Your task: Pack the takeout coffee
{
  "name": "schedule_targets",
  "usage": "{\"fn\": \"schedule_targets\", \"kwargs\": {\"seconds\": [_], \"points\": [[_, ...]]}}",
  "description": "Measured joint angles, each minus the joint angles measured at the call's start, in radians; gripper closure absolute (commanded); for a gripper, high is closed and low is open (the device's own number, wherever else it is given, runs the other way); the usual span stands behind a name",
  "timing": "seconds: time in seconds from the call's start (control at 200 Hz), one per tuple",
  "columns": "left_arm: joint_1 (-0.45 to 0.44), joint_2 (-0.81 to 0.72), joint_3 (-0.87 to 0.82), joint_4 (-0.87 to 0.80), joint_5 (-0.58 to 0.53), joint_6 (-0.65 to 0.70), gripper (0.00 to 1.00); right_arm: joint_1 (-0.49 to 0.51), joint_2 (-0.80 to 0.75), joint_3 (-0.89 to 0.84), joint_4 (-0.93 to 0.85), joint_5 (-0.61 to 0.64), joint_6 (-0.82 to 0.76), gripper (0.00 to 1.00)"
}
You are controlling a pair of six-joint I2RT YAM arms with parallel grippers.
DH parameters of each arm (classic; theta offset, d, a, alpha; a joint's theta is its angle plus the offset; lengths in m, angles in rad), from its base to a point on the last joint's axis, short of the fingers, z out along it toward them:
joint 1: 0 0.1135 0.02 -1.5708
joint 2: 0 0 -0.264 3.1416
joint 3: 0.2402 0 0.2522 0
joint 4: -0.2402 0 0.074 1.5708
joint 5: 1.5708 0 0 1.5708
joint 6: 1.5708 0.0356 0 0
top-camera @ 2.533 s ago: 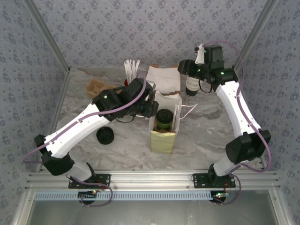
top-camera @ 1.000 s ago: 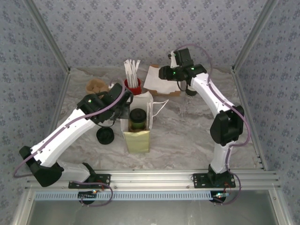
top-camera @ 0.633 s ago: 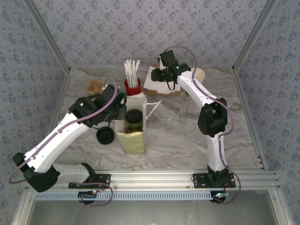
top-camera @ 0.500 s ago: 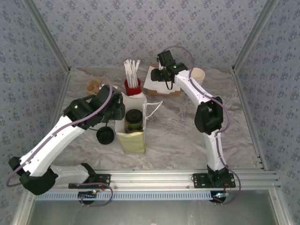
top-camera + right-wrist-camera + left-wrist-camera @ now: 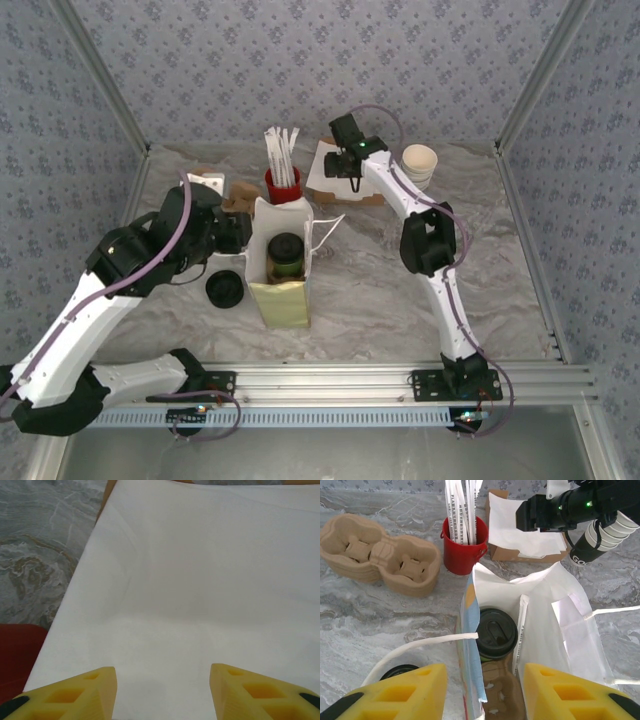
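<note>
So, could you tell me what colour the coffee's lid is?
The lid is black, clearest in the left wrist view.

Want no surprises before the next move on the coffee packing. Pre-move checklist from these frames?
1. Green paper cup with black plastic lid inside the white-and-yellow paper bag: ok.
2. Cup upright, lid on: ok.
3. Bag standing, mouth open: ok.
4. Left jaws open and off the cup: ok.
5. Left jaws clear of the bag's white string handle: cannot tell; it runs close by one of them.
6. Right jaws open and empty, over the white paper stack: ok.
</note>
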Motion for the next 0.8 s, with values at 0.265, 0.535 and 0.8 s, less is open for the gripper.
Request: {"fn": "schedule_targets", "kwargs": {"seconds": [0.265,0.535,0.8], "points": [[0.0,0.003,0.008,-0.001,-0.002,0.013,0.56,-0.018,0.076,0.063,-0.016,0.052,0.0,0.42],[0.0,0.003,0.019,-0.001,-0.002,0.015,0.57,-0.043,0.138,0.125,-0.025,0.06,0.0,0.41],[0.0,0.003,0.019,-0.001,-0.002,0.015,0.57,-0.047,0.168,0.127,-0.025,0.067,-0.003,0.44]]}}
